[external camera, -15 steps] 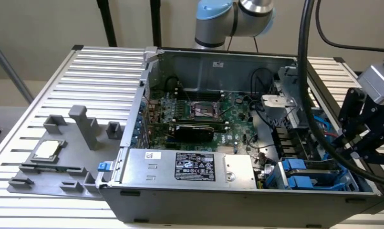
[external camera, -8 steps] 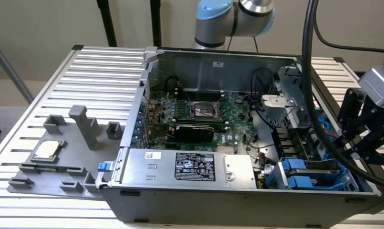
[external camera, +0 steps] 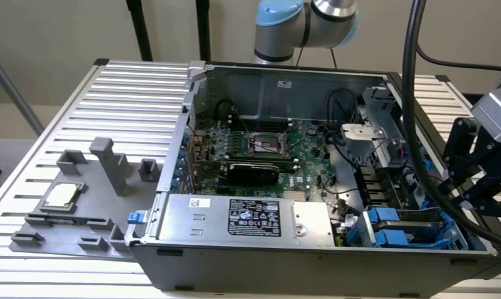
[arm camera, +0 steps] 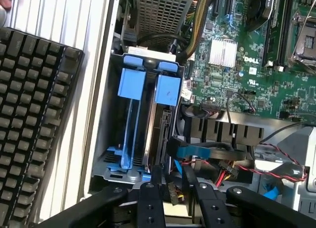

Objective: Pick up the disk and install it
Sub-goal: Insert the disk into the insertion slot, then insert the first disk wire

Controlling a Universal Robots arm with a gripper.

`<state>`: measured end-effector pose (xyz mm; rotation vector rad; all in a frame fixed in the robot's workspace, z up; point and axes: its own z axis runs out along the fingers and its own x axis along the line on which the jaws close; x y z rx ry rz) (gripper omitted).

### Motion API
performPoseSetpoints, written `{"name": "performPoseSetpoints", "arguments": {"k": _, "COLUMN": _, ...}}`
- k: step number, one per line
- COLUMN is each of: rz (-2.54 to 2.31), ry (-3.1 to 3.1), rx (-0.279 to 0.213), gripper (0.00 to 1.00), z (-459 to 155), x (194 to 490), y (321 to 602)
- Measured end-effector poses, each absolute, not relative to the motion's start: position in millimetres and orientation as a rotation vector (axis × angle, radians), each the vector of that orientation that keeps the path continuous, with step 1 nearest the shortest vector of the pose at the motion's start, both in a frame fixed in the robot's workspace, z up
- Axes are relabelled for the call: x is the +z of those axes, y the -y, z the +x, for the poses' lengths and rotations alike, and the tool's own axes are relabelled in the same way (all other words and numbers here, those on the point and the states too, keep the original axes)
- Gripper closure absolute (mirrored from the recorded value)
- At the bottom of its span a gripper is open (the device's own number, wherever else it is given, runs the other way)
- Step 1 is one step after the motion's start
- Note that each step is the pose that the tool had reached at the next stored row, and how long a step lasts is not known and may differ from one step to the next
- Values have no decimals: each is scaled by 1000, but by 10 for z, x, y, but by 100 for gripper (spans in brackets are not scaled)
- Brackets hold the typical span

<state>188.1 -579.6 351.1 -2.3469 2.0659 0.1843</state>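
Disk [arm camera: 155, 133] seemingly seated in bay [arm camera: 105, 139], just beyond parted jaws.

My pincer [arm camera: 174, 172] is matt black, smooth, whether plastic or metal I cannot tell. The flat grey disk [arm camera: 159, 134] shows a dull metal edge inside its smooth blue plastic carrier [arm camera: 165, 90]. The open grey computer case [external camera: 317, 268] is matt sheet metal. The ribbed pale bench [external camera: 126, 87] at the exterior view's left looks like satin metal.
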Motion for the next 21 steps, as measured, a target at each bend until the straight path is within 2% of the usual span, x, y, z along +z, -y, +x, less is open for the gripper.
{"name": "performPoseSetpoints", "arguments": {"k": 4, "rz": -2348, "ry": -2065, "rx": 185, "gripper": 0, "z": 1882, "x": 3509, "y": 5796}}
{"name": "performPoseSetpoints", "arguments": {"k": 5, "rz": -2348, "ry": -2065, "rx": 185, "gripper": 100, "z": 1882, "x": 3509, "y": 5796}}
{"name": "performPoseSetpoints", "arguments": {"k": 21, "rz": -2349, "ry": -2055, "rx": 172, "gripper": 100, "z": 1633, "x": 3509, "y": 5796}}
